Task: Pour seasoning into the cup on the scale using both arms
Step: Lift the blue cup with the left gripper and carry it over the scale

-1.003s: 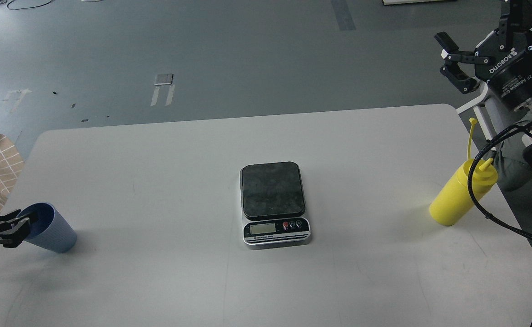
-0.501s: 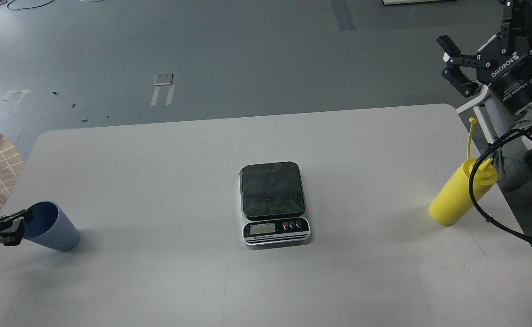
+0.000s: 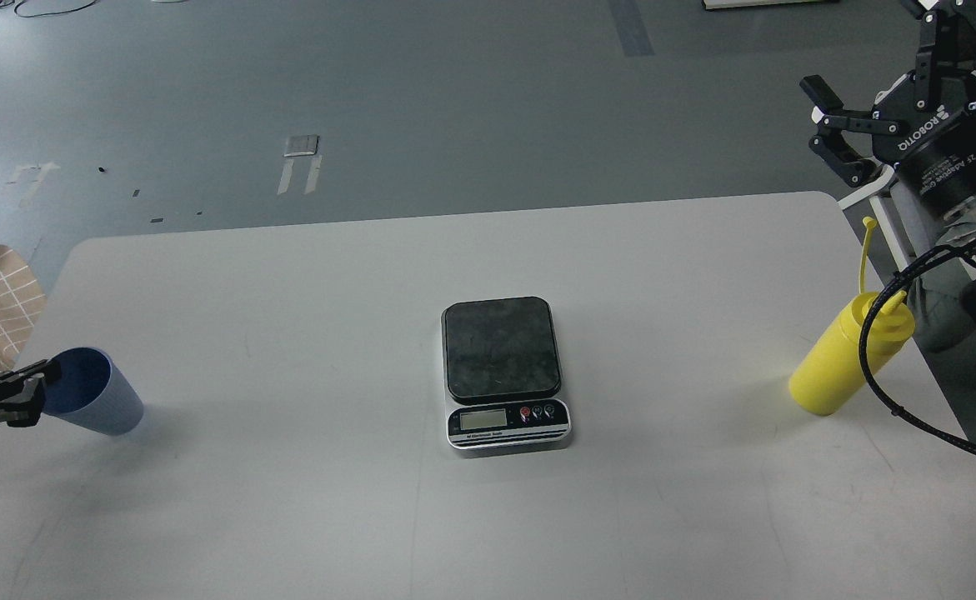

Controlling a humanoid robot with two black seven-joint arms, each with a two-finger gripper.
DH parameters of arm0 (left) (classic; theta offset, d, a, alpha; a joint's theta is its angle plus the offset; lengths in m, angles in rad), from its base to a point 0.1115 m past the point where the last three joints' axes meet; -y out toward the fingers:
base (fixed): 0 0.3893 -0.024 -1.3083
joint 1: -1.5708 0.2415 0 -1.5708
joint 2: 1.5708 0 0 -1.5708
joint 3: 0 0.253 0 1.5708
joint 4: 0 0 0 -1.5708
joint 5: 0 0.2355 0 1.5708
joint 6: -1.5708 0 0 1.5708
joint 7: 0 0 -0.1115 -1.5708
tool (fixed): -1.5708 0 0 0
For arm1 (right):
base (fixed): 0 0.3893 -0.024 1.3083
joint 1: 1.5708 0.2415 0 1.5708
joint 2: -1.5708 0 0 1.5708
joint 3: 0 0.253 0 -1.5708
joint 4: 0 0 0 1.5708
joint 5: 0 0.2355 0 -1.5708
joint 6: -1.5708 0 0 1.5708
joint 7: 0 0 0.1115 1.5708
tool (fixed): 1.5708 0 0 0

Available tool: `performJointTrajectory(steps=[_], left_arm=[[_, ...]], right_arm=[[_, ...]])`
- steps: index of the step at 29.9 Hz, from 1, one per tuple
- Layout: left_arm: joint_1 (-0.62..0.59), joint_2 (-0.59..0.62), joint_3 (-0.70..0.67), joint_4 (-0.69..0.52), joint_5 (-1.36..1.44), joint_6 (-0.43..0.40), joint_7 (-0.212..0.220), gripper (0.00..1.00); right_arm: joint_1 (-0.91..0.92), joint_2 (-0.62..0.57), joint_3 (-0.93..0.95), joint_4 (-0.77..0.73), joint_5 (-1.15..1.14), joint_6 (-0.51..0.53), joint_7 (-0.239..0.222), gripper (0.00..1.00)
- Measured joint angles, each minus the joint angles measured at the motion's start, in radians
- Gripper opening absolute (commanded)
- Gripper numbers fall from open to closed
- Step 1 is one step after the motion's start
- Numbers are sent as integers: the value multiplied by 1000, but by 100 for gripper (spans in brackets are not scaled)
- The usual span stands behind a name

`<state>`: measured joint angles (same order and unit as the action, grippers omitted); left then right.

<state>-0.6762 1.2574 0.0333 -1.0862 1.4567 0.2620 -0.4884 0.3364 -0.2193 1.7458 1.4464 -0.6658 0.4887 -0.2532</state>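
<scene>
White table (image 3: 287,500) holds the scale (image 3: 504,373) mid-frame. Left gripper (image 3: 17,392) grasps the cup (image 3: 92,402); right gripper (image 3: 829,121) spread, above the bottle (image 3: 842,362).

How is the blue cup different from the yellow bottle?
The cup is light blue, while the bottle is bright yellow. The cup is short with a wide open mouth; the bottle is taller and narrows to a pointed nozzle. The cup is held above the table's left edge with the left gripper at its rim, and the bottle stands untouched on the right, below the open right gripper. Only the bottle is on the white table; both are away from the scale.
</scene>
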Motion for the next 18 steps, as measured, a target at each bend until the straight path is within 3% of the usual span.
performJointTrajectory(steps=[7,18], left_arm=[[-184,-169,3,-33,170,-33,0,0],[-424,-454,3,-33,255,-240,0,0]], right_arm=[[-4,0,2,3,0,0,0,100],[-27,0,24,23,0,0,0,100]])
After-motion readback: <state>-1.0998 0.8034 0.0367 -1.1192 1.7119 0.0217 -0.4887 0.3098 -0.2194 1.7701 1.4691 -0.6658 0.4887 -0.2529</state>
